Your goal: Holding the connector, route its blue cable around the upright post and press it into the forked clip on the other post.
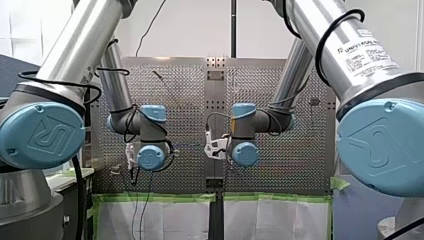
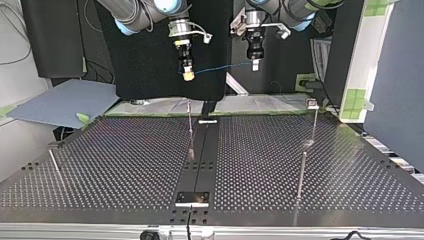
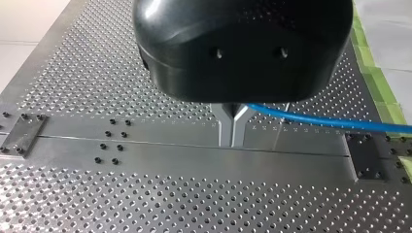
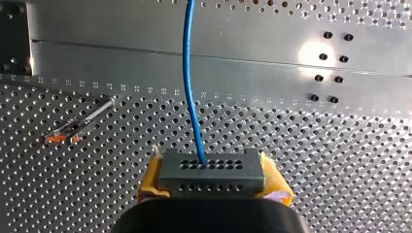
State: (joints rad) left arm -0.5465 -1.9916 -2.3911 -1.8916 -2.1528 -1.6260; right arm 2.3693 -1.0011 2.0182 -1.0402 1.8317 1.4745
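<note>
**Over the perforated table (image 2: 125, 165): blue cable (image 2: 222, 67) pinched at both ends**

Front view. Shows the table as a grey backdrop edged below with green tape (image 1: 160, 197), with my left arm (image 1: 75, 55) and my right arm (image 1: 345, 45) reaching in from the sides. Shows both claws' fingers beside the wrists, but too small to tell their opening here.

Top view. Finds my right gripper (image 2: 188, 75) at the view's left, yellow-tipped, high above the table's far edge. Carries the blue cable almost level across to my left gripper (image 2: 255, 64) at the view's right, equally high. Sets an upright post (image 2: 190, 127) on the centre strip below the cable, well apart from it. Puts a second post (image 2: 314, 120) with a small clip head (image 2: 312, 103) at the far right and a third post (image 2: 301, 172) nearer the camera.

Left wrist view. Looks past the black claw body to metal fingers (image 3: 224, 133) pressed together, no gap at the tips. Lets the blue cable out from between them, near their fork, then off sideways.

Right wrist view. Clamps the grey connector (image 4: 211, 170), a block with two rows of holes, between yellow pads (image 4: 150, 179) opened only to its width. Sends the blue cable out of its face, straight ahead. Shows a thin post (image 4: 82, 122) with orange marks at one end, well apart.
</note>
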